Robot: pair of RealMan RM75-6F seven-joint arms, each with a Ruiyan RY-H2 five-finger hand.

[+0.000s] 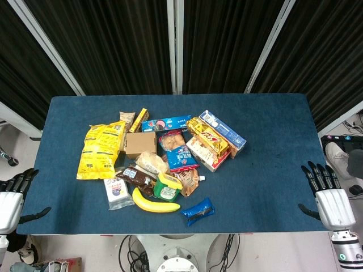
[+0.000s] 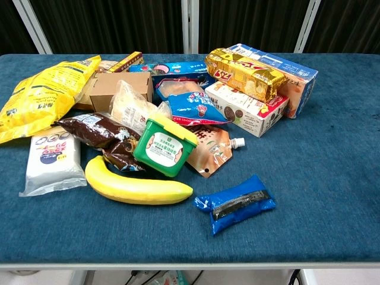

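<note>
Banana amid snack pile, left hand, right hand spread, apart.

1. Banana: one.
2. Yellow-lidded tub: one.
3. Blue foil packet: one.
4. Large yellow snack bag: one.
5. White wipes pack: one.
6. Brown wrapper bag: one.
7. Spouted pouch: one.
8. Plain cardboard box: one.
9. Gold-wrapped biscuit pack: one.
10. Printed cartons: four, a white one, two blue ones and a yellow one.
11. Robot hands: two, left and right.
</note>
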